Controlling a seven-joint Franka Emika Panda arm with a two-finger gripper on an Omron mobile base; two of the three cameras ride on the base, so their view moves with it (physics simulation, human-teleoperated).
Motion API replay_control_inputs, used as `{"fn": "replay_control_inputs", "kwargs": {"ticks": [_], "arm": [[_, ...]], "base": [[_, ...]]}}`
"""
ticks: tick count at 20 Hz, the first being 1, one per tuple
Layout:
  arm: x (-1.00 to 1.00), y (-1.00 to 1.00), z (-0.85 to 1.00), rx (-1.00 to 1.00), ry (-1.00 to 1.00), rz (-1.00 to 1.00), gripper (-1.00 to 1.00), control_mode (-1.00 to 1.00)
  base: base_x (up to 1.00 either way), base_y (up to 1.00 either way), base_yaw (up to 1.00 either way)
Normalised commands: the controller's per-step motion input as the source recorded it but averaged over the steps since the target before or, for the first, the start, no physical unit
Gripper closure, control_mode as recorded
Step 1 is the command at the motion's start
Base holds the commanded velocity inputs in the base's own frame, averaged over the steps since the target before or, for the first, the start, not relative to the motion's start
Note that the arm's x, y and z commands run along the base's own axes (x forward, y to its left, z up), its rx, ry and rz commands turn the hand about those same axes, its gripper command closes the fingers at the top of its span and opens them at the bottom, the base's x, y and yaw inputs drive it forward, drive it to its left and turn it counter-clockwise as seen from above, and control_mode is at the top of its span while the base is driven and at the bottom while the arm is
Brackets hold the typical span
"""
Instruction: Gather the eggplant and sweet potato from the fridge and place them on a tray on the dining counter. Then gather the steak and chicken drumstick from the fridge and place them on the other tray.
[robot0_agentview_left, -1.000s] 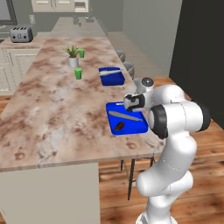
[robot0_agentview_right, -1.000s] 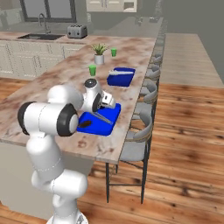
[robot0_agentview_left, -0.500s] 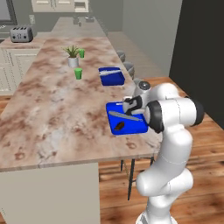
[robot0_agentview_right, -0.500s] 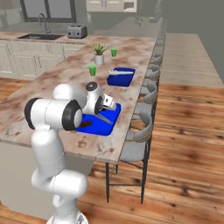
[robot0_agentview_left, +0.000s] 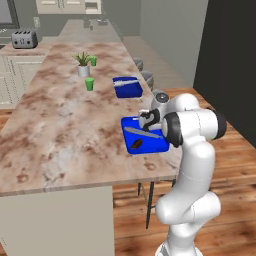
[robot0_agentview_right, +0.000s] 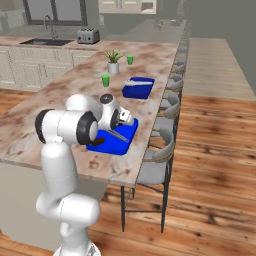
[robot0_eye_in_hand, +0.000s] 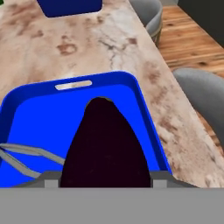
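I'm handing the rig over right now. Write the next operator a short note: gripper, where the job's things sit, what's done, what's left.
Gripper: over the near blue tray, closed on the dark eggplant, which hangs just above the tray floor, not yet released.
Near tray: sits at the dining counter edge; a small reddish-brown lump, likely the sweet potato, lies in it beside a silver utensil.
Far blue tray: further along the counter; contents too small to tell.
Done: sweet potato delivered, eggplant brought over.
Left: let go of the eggplant, then fetch the steak and chicken drumstick from the fridge for the far tray.
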Motion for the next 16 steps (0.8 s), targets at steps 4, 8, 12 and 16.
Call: {"fn": "replay_control_inputs", "kwargs": {"ticks": [4,8,12,16], "arm": [[0.09,0.00,-0.18,0.00,0.00,-0.02,1.00,-1.00],[0.04,0.00,-0.24,0.00,0.00,-0.02,1.00,-1.00],[0.03,0.00,-0.20,0.00,0.00,-0.02,1.00,-1.00],[0.01,0.00,-0.12,0.00,0.00,-0.02,1.00,-1.00]], "base": [[0.00,0.00,0.00],[0.00,0.00,0.00],[0.00,0.00,0.00],[0.00,0.00,0.00]]}}
